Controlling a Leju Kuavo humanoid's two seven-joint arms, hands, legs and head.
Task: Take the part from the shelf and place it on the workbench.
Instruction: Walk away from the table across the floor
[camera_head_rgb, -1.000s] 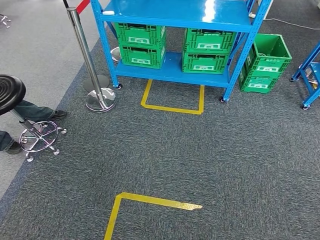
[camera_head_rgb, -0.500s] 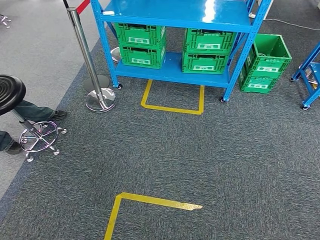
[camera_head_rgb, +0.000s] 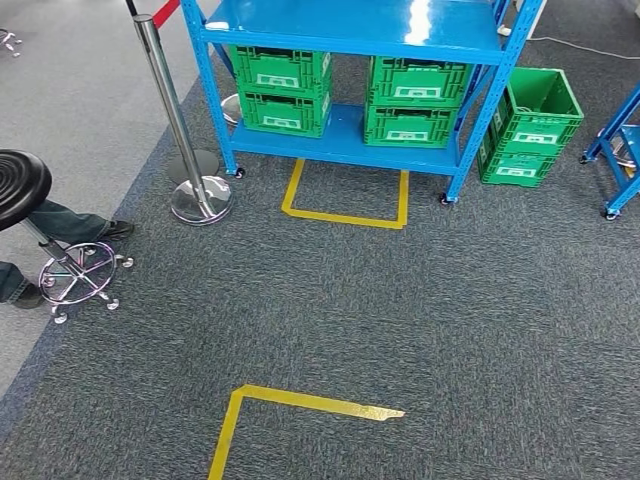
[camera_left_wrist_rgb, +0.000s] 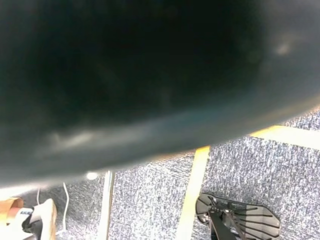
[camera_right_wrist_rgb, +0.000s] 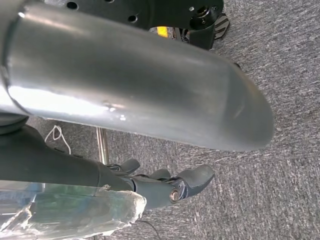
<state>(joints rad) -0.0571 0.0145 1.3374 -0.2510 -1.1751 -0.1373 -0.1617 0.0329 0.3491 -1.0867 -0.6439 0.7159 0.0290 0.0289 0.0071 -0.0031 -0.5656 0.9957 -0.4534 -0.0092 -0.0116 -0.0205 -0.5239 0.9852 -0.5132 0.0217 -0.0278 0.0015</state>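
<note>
Shelf (camera_head_rgb: 355, 30) of blue steel stands on grey carpet (camera_head_rgb: 423, 320) ahead

Crates (camera_head_rgb: 284, 85): green, two stacks side by side, a third stack (camera_head_rgb: 530, 125) on the floor.
Tape (camera_head_rgb: 346, 214): yellow, on grey carpet.
Post (camera_head_rgb: 175, 120): chrome, round base.
Stool (camera_head_rgb: 21, 187): black seat, beside a person's legs (camera_head_rgb: 69, 222).

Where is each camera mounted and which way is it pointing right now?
Head view: high on the body, facing forward and down at the blue shelf holding green crates.
Left wrist view: at the left wrist, facing down at the carpet.
Right wrist view: behind the robot hand, facing down at carpet.
Shared: head and left wrist views both catch yellow floor tape.
</note>
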